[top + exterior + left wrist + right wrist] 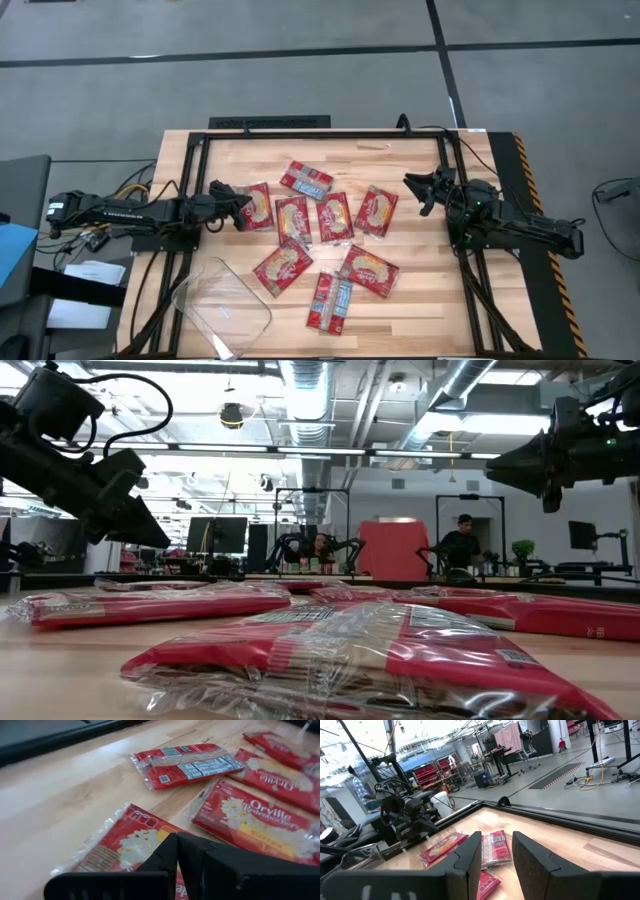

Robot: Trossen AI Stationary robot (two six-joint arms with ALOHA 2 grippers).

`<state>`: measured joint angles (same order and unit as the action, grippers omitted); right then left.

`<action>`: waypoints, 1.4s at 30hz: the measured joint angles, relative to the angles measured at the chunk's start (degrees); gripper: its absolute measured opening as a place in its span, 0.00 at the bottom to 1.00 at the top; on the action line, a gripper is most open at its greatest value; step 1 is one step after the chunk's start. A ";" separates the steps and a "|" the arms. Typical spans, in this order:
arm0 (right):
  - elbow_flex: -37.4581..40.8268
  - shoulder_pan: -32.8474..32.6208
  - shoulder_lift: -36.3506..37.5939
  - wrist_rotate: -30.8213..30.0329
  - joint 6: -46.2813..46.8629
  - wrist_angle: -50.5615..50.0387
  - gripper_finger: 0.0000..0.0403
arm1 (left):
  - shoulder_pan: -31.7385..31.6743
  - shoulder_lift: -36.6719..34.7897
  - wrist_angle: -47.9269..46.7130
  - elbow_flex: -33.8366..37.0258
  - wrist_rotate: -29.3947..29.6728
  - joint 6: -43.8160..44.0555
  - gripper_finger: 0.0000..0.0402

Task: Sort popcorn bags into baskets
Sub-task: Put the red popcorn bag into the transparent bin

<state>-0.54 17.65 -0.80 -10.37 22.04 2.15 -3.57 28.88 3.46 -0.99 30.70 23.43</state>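
Even, bright light falls from above on the wooden table [420, 290], with only faint soft shadows under the popcorn bags [335, 217]. In the low view, ceiling strip lights [300, 452] glare white and the arms stand as dark silhouettes against them; the nearest bag [350, 655] is blurred, its clear wrapper catching small highlights. The left wrist view is soft at the close fingers [165, 870], sharper on the bags beyond. The right wrist view bends straight lines at its edges, and the far room looks washed out
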 joint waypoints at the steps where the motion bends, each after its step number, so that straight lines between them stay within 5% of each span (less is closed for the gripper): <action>1: -0.02 -0.02 0.00 0.00 -0.02 0.02 0.33 | 0.00 0.00 0.00 0.00 0.00 1.73 0.00; 12: -0.01 -0.02 0.01 0.00 -0.01 0.01 0.35 | -0.02 -0.02 0.00 0.00 0.85 29.30 0.00; 22: 0.00 0.00 0.02 0.00 0.00 0.25 0.34 | -0.02 -0.02 6.17 0.02 0.73 38.34 0.03; 33: 0.02 -0.01 0.00 -0.04 1.88 2.50 0.34 | -0.07 0.00 34.57 -3.66 -4.12 34.99 0.53; 36: 0.02 -0.02 0.00 -0.04 9.58 2.64 0.35 | -0.06 0.62 24.60 -12.99 -10.01 30.95 0.62; 42: 0.02 -0.02 0.02 -0.02 19.20 2.89 0.36 | -1.11 9.48 -20.17 -40.42 -9.99 22.81 0.66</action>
<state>-0.51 17.63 -0.78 -10.39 41.25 5.04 -4.69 38.36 -16.70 -41.41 20.71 46.24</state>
